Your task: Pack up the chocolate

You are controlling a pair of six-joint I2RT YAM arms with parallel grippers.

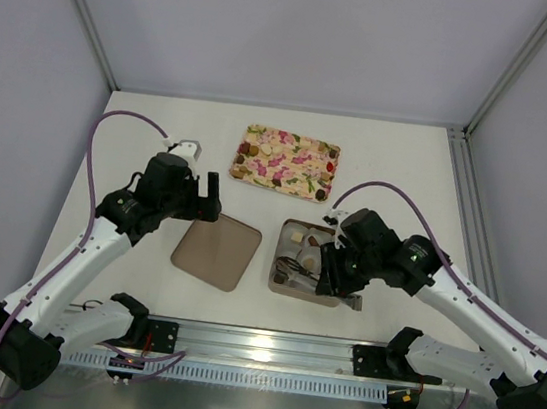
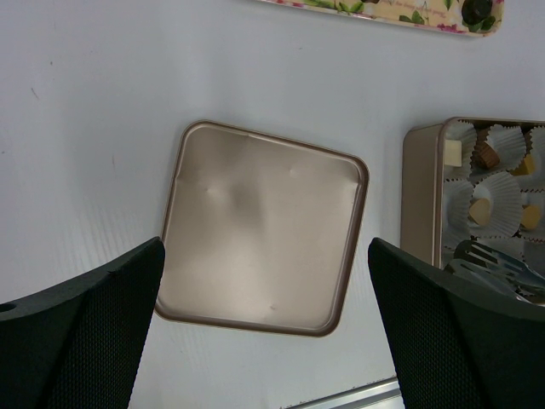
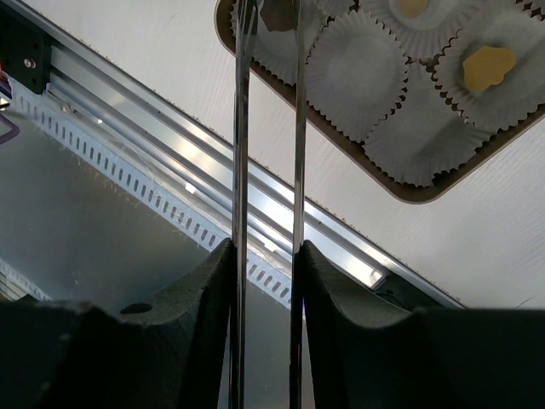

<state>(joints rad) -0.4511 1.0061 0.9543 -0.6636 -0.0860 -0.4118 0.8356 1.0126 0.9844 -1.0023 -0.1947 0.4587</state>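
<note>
Jaws of the left gripper [image 2: 266,256] stand spread wide, released, gripping and touching nothing. They hang above the gold lid [image 2: 264,221], which lies flat on the white worktop [image 2: 85,128] beside the tin [image 2: 421,196], on the left arm's side of it, with a strip of bare worktop between the two.

Jaws of the right gripper [image 3: 266,251] are clenched on a pair of thin metal tongs [image 3: 241,128]. Each black finger [image 3: 200,298] presses on the outside of one tong arm. The two arms run close together and nearly parallel, out over the near part of the tin. A small dark shape sits between the tong tips at the very edge of the right wrist view; I cannot tell whether it is a piece of candy.

The tin is lined with white crinkled paper cups [image 3: 356,75]. Some of the chocolate [image 2: 487,153] already sits in cups in the tin's far half, with a brown piece next to pale and golden-tan ones. One golden piece also shows in a cup in the right wrist view. Some cups near the tongs hold nothing. More pieces lie on the floral tray [image 1: 328,176], which rests on the worktop beyond the tin's far edge, well apart from it. A metal rail [image 3: 255,204] runs along the worktop on the tin's near side.
</note>
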